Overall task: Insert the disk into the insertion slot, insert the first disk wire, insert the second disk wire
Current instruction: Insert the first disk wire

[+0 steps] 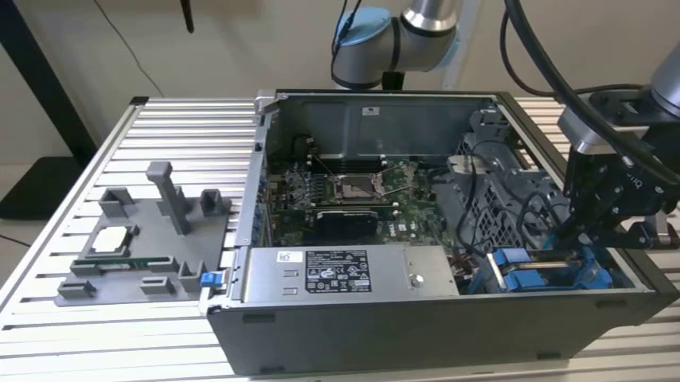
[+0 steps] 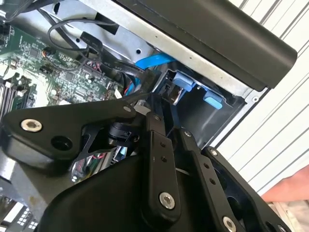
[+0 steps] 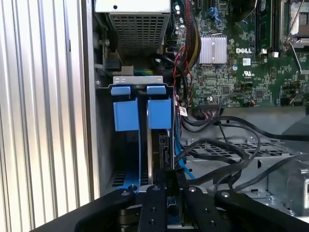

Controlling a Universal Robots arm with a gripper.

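The insertion slot (image 3: 140,79) is a grey metal bay with blue latch tabs (image 3: 159,113), at the case's front corner on the exterior view's right (image 1: 531,278). The disk (image 3: 161,145) stands edge-on in the bay behind one blue tab, with its connector end facing my gripper. My gripper (image 3: 173,176) hangs right over the bay (image 1: 582,239), its black fingers (image 3: 154,203) drawn close together on the disk's end. A thin blue cable (image 3: 179,154) and several black wires (image 3: 217,145) run loose beside the bay. The same blue tabs (image 2: 183,82) appear past the fingers in the second wrist view.
The grey power-supply box (image 1: 340,274) sits beside the bay, and the motherboard (image 1: 351,191) lies behind it. A perforated metal cage (image 3: 227,150) carries black cables. A grey fixture (image 1: 149,239) with parts rests on the slatted table. A person's bare arm or leg is past the table's edge.
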